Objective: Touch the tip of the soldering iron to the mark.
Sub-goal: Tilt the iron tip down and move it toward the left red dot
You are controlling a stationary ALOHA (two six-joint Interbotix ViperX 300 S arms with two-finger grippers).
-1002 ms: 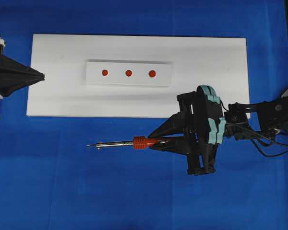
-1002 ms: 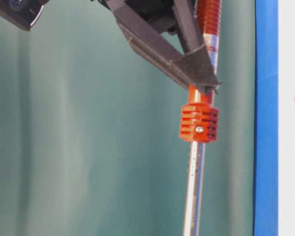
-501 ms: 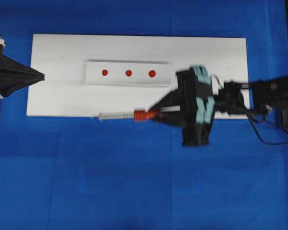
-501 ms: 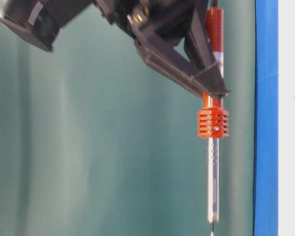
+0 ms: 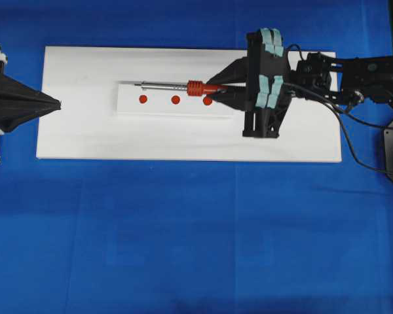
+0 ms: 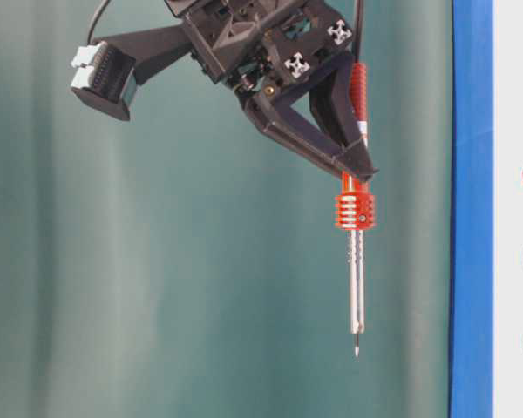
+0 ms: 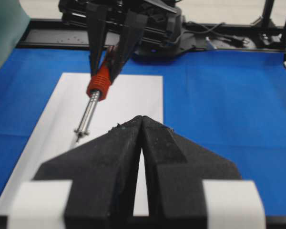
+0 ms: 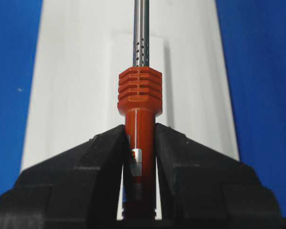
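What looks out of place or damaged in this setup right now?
Nothing stands out. The soldering iron sits straight in the right gripper, above the small white plate with three red dots, which lies square on the white board.

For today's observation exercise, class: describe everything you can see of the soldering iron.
The soldering iron is a slim pen-like tool: a red handle, a ribbed red collar and a thin silver shaft, perforated near the collar, ending in a fine point. The right gripper is shut on its handle, holding it level above the white block with three red dots. Its tip touches nothing.
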